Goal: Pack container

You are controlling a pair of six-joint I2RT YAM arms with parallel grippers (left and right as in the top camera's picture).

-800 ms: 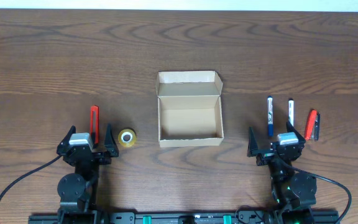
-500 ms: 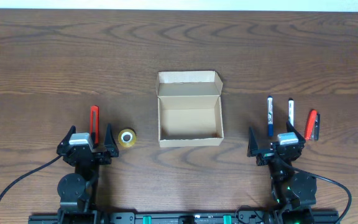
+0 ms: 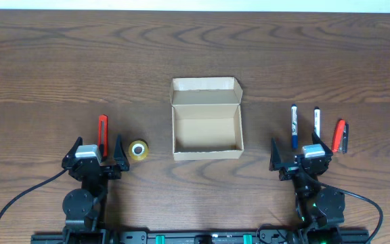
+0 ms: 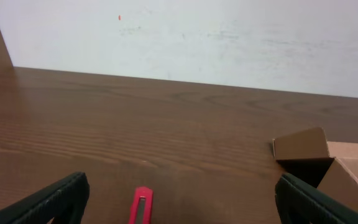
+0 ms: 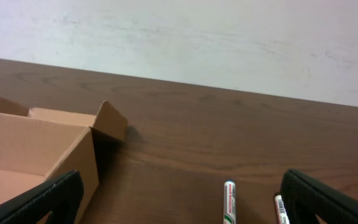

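Nothing is seen to have moved since the earlier frames. One container [image 3: 206, 129], its lid folded back toward the top of the frame, is set open at the centre of the tabletop [image 3: 195, 54].

One red cutter [image 3: 102, 130] and one roll of yellow tape [image 3: 138, 150] are laid at lower left. At lower right, two markers are counted, a blue-capped marker [image 3: 294, 127] and a black-capped marker [image 3: 317, 122], along with one red tool [image 3: 339, 135] with a dark strip against its right side.

The left gripper [image 3: 97, 152] and the right gripper [image 3: 301, 154] are both held wide apart at the bottom edge; nothing is gripped or touched by either.

A pale wall [image 4: 229, 37] behind the tabletop is shown by the wrist views and, as a strip at the top edge, from overhead. The tape and the red tool are shown only from overhead. The cutter's tip [image 4: 142, 208] is framed between the left fingers, and both marker tips appear at the bottom of the right wrist view.
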